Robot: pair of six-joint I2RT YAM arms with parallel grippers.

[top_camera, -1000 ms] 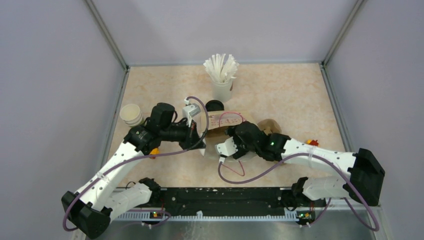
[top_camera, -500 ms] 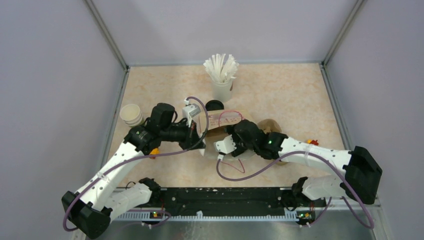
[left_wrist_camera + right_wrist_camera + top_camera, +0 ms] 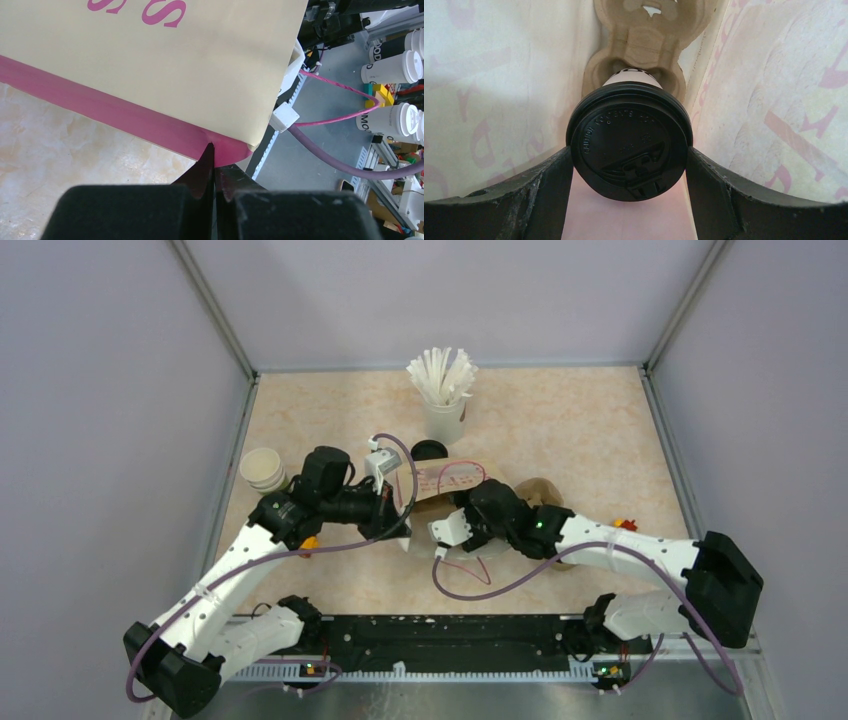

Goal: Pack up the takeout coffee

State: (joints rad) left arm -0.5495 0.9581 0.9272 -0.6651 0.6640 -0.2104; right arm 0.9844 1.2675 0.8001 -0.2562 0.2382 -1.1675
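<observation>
Well inside the bag (image 3: 499,75), right gripper (image 3: 630,167) clamps the coffee (image 3: 629,145) over a carrier (image 3: 644,47); left gripper (image 3: 214,172) pinches the bag's pink edge

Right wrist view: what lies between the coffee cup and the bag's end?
A brown moulded cup carrier, beyond the coffee cup in the paper bag; right wrist view shows it.
</observation>
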